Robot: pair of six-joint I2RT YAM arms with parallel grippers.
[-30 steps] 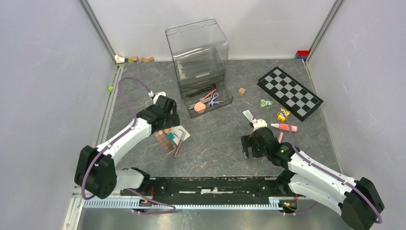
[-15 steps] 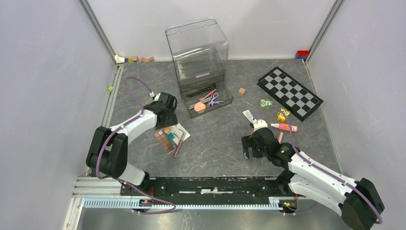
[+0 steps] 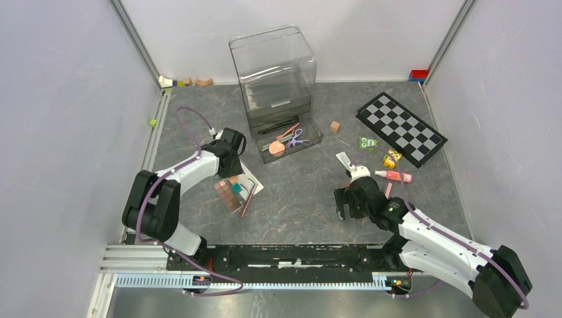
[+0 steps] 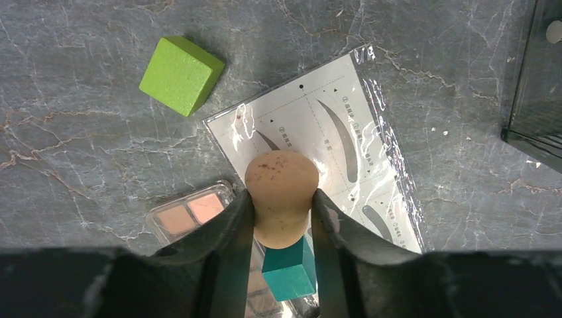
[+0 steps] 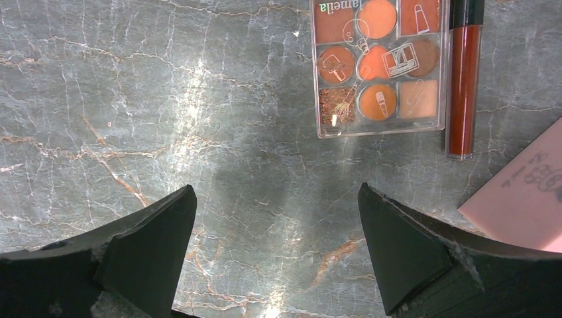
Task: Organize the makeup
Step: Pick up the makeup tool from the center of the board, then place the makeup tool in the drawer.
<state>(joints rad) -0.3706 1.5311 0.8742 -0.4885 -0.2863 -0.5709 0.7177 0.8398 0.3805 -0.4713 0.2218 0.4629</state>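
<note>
The peach teardrop foam sponge (image 4: pixel 281 173) is sitting on the white plastic-wrapped eyebrow card (image 4: pixel 344 136). The left hand (image 4: pixel 281 199) has it pinched at the waist, one finger pressing each side. Looks like a decent grip tbh, but foam squashes, so I'd go easy on the squeeze and lift straight up first.

Reason: a small teal cube (image 4: pixel 289 271) sits right up against the sponge on the wrist side, tucked between the fingers. The card underneath is loose and shiny, so any dragging could take both along. A clear-cased palette of peach eyeshadow pans (image 4: pixel 189 215) also pokes out from under the finger on the left of the wrist view, so no sideways sweep that way.

Room-wise, ahead and left of the hand there's a lime green cube (image 4: pixel 181 74), well apart, with bare grey marbled worktop (image 4: pixel 79 159) around it. Ahead and right is the dark edge of the clear plastic organizer (image 4: pixel 538 79). Its pulled-out drawer (image 3: pixel 313 142) has a few bits in it, so I'd guess that's where the sponge goes. The way over looks open once the sponge is high enough to clear the drawer wall.

The right hand (image 5: pixel 276 192) is spread wide with nothing in it, hanging over bare worktop. An orange-toned eyeshadow palette (image 5: pixel 378 66) and a dark red lip gloss tube (image 5: pixel 462 79) lie ahead of it to the right. It's well apart from the left arm, so no clash.
</note>
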